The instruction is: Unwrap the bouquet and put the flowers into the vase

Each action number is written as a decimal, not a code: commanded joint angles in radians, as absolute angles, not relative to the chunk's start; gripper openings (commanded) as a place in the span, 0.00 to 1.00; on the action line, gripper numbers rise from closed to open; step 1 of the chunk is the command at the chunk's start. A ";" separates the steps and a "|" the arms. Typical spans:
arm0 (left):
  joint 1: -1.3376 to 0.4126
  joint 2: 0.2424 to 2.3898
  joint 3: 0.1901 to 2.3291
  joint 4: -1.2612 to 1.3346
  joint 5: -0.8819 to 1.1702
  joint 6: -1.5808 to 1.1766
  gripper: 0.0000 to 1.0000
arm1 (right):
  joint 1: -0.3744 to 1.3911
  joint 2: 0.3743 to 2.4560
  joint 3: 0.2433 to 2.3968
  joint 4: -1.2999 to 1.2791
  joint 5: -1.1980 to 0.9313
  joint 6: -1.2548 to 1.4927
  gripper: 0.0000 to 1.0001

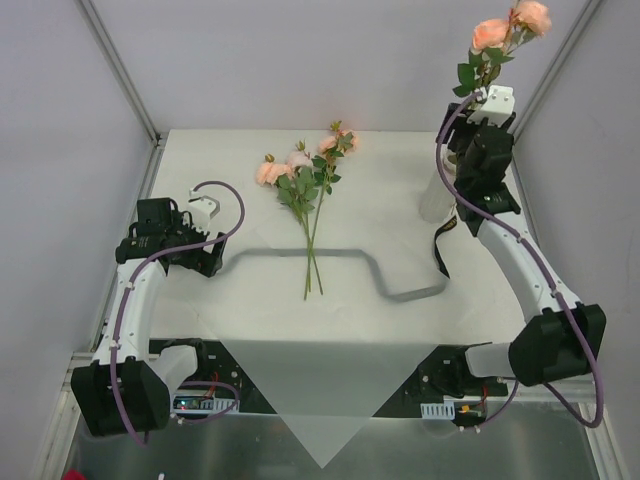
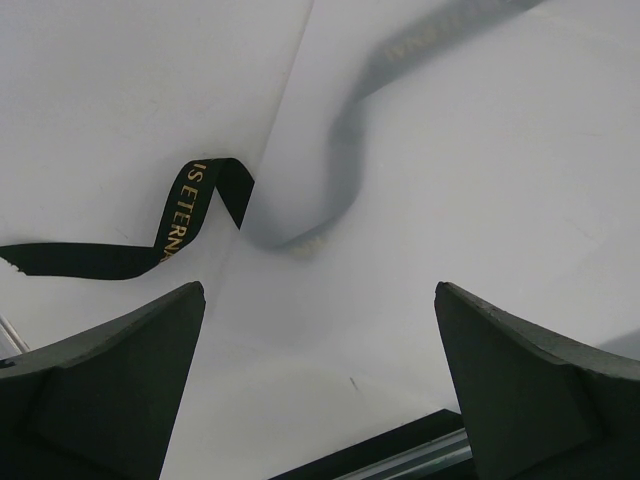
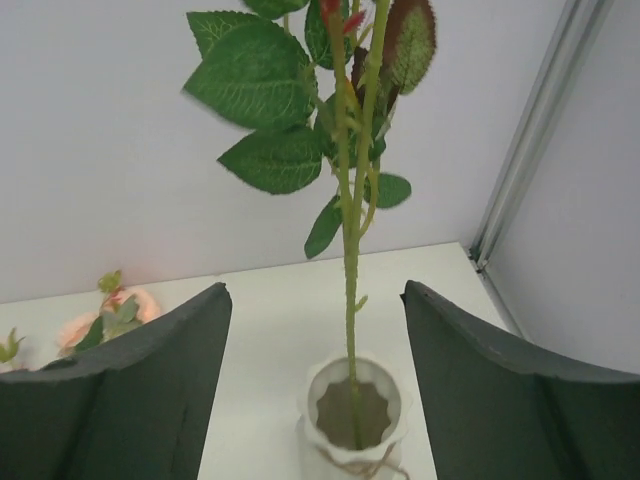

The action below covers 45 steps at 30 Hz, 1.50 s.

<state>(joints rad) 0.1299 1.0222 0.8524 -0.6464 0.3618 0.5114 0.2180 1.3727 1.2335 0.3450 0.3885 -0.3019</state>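
The bouquet lies unwrapped: its white paper [image 1: 320,390] is spread flat, and the dark ribbon [image 1: 440,248] trails loose, partly under the sheet. Two of the flowers [image 1: 312,190] lie on the paper at mid-table. Another rose stem [image 3: 351,250] stands in the vase [image 3: 322,378] at the back right, its blooms [image 1: 510,28] high above. My right gripper [image 3: 315,300] is open, with a finger on either side of that stem and touching neither it nor the vase [image 1: 435,200]. My left gripper [image 2: 320,300] is open and empty, low over the paper [image 2: 450,200] near the ribbon's end [image 2: 190,215].
Enclosure walls and metal posts [image 1: 545,80] stand close behind and beside the vase. The paper's front corner [image 1: 322,450] hangs over the near table edge between the two arm bases. More blooms [image 3: 95,320] show at the left in the right wrist view.
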 commanded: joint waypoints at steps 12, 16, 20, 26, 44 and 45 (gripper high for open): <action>0.123 1.034 0.884 -0.635 0.362 0.508 0.99 | 0.563 1.328 1.250 0.054 0.315 -0.132 0.63; 0.121 1.023 0.881 -0.635 0.354 0.512 0.99 | 0.624 1.515 1.304 0.005 0.200 -0.081 0.59; 0.121 1.020 0.877 -0.635 0.347 0.515 0.99 | 0.667 1.692 1.408 -0.078 0.072 -0.068 0.56; 0.124 1.014 0.870 -0.635 0.337 0.526 0.99 | 0.692 1.940 1.615 -0.241 -0.159 -0.071 0.48; 0.123 1.022 0.845 -0.612 0.334 0.532 0.99 | 0.744 2.128 1.670 -0.319 -0.181 -0.130 0.44; 0.123 1.022 0.845 -0.612 0.331 0.532 0.99 | 0.742 2.140 1.675 -0.321 -0.179 -0.130 0.43</action>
